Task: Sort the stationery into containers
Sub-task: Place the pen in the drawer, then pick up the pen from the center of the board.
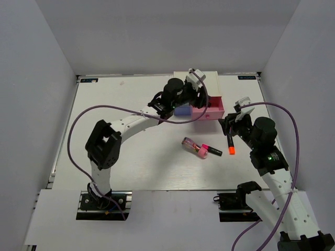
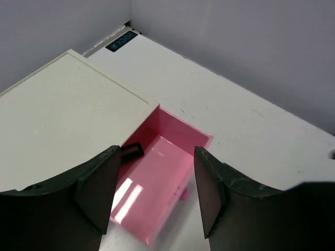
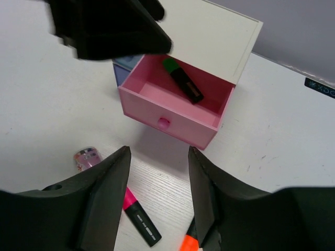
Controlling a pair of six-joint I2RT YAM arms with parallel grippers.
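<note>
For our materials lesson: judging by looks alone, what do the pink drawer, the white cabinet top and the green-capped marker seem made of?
Pink drawer: probably glossy plastic; light glares off its floor.
White cabinet top: matt, perhaps plastic or painted board; no shine shows.
Green-capped marker: likely plastic; smooth, evenly coloured cap and black barrel.

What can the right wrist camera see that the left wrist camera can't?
Only the right wrist view: the pink-capped marker, the tube, an orange cap, and the green cap on the marker in the pink drawer. Only the left wrist view: the corner where two walls meet. Both: the open pink drawer, that marker's dark body, and the white cabinet.
</note>
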